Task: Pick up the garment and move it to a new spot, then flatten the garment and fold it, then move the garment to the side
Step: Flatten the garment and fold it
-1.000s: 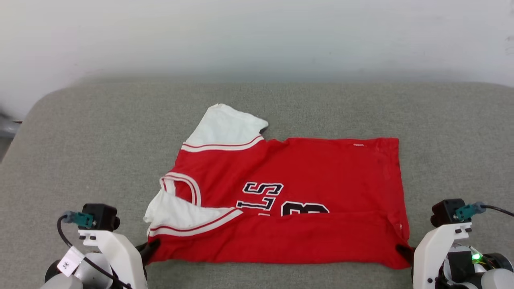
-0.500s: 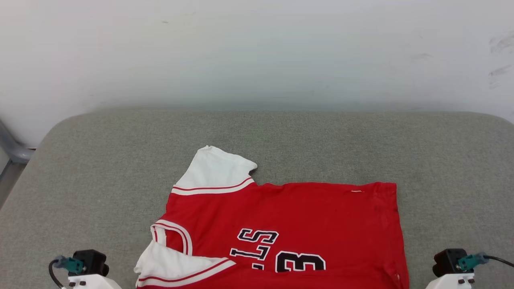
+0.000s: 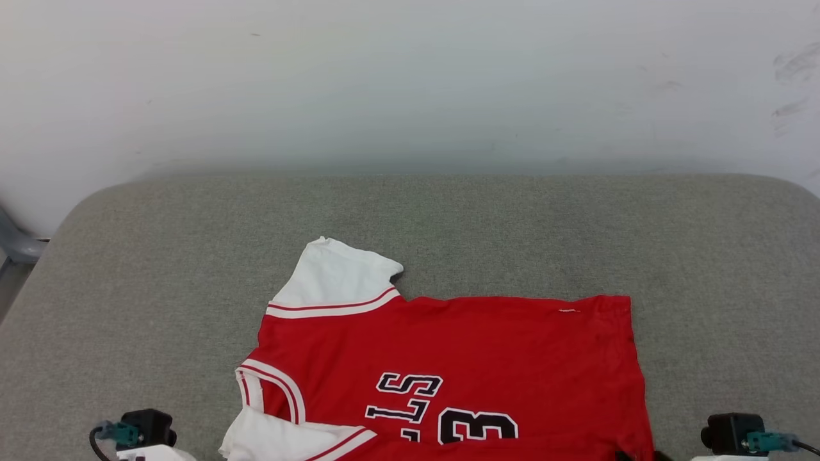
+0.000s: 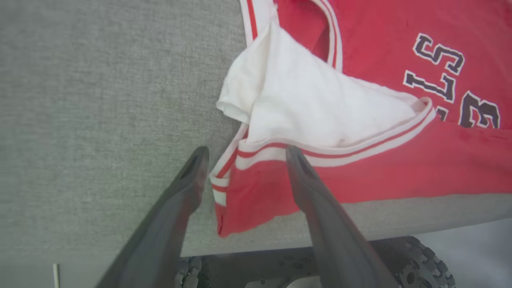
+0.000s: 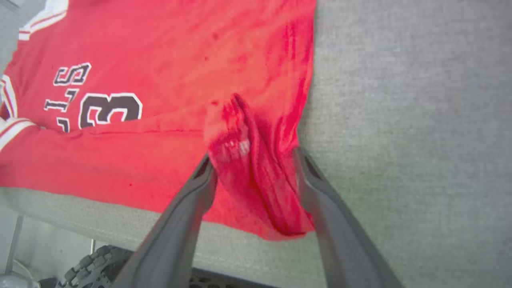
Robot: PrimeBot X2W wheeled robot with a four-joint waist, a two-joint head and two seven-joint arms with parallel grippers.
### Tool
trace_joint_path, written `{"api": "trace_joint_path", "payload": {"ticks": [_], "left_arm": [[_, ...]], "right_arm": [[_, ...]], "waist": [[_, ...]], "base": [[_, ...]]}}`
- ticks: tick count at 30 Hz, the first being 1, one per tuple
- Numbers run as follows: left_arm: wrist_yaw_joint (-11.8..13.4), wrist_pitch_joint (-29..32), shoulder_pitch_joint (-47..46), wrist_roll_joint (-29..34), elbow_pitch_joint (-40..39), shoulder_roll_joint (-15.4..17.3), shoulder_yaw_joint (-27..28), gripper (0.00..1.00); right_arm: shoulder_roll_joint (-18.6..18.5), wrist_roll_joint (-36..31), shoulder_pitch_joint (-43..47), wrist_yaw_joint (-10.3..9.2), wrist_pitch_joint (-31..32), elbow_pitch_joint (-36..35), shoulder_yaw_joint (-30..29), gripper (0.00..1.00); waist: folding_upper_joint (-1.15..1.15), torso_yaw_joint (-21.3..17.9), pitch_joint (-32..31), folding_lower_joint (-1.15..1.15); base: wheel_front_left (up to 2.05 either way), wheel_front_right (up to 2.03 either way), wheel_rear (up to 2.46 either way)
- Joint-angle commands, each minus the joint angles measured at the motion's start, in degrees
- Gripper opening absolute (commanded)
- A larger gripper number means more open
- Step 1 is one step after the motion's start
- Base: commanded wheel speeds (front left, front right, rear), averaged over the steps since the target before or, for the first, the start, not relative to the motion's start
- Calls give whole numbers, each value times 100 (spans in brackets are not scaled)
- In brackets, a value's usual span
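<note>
Red jersey T-shirt (image 3: pixel 448 346) is lying front-up on the grey padded bench (image 3: pixel 160 256), its folded-over near side running along the bench's near edge. At that edge the left gripper (image 4: pixel 245 154) is standing open, its fingers straddling the striped sleeve corner. The right gripper (image 5: pixel 254 158) is gaping too, with a bunched ridge of red hem sitting between its fingers. Further in, black letters (image 3: pixel 407 397) are showing beside the neck trim (image 3: pixel 272 381). One white sleeve (image 3: pixel 339 278) is pointing toward the bench's far side, under the pale wall (image 3: pixel 410 77).

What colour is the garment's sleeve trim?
The sleeve trim is white with red stripes, clearest in the left wrist view.
</note>
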Motion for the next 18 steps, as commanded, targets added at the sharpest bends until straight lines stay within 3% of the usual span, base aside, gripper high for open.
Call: {"api": "trace_joint_path", "payload": {"ticks": [1,3,4,9,14,18], "left_arm": [[-48,-101,-115,49,16,-24,38,100],[-111,-294,-215,170,26,-25,67,100],[-124,-628,-389,408,-15,-30,112,100],[70,-1242,-711,806,-135,-204,213,100],[201,-1759,-1082,1203,-76,-379,236,100],[225,-1943,-1519,1377,1,-462,285,100]], "right_arm": [[45,-44,-98,-3,-233,-51,14,100],[104,-160,-158,-3,-646,-95,-31,100],[195,-456,-255,-3,-1273,-238,-141,100],[340,-984,-406,-3,-2074,-564,-303,100],[471,-1457,-515,-3,-2242,-996,-405,100],[559,-1665,-776,-3,-2159,-1411,-384,100]], "waist": [[0,3,-2,0],[0,7,-4,0],[0,13,4,0],[0,20,75,0],[0,-68,259,0],[0,-227,747,0]], "base": [[0,0,0],[0,0,0],[0,0,0],[0,0,0],[0,0,0],[0,0,0]]}}
